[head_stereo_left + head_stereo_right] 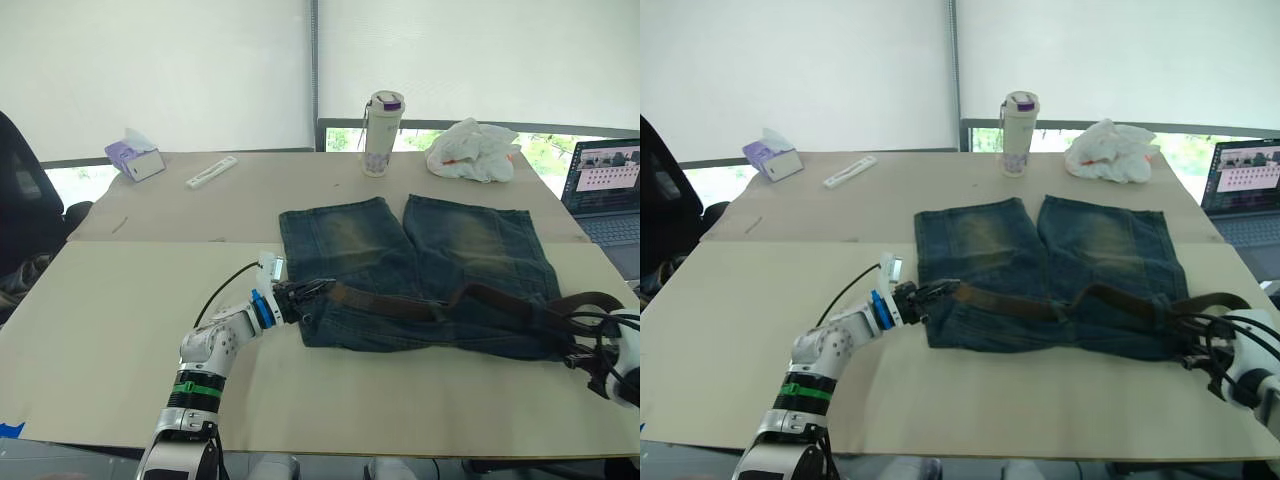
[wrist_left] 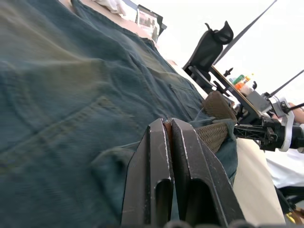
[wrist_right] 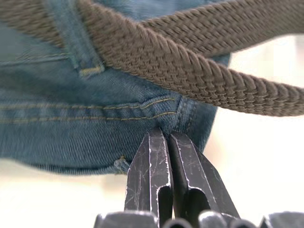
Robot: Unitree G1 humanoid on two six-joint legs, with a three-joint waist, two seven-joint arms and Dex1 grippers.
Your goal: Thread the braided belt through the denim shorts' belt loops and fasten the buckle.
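Denim shorts (image 1: pixel 420 270) lie flat on the worktop (image 1: pixel 120 330). Braided belt (image 1: pixel 400 303) runs along the waistband. Left gripper (image 1: pixel 300 292) jaws pinch the belt end; right gripper (image 3: pixel 167 137) jaws pinch the shorts' waistband edge.

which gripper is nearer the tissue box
Left. The left gripper sits at the shorts' left waistband end, nearer the tissue box; the right gripper is at the opposite end.

You have the dark blue denim shorts (image 1: pixel 415 275) on the table (image 1: pixel 120 330); the olive-brown braided belt (image 1: pixel 400 303) lies across their waistband, and the white lidded cup (image 1: pixel 381 133) stands behind them.
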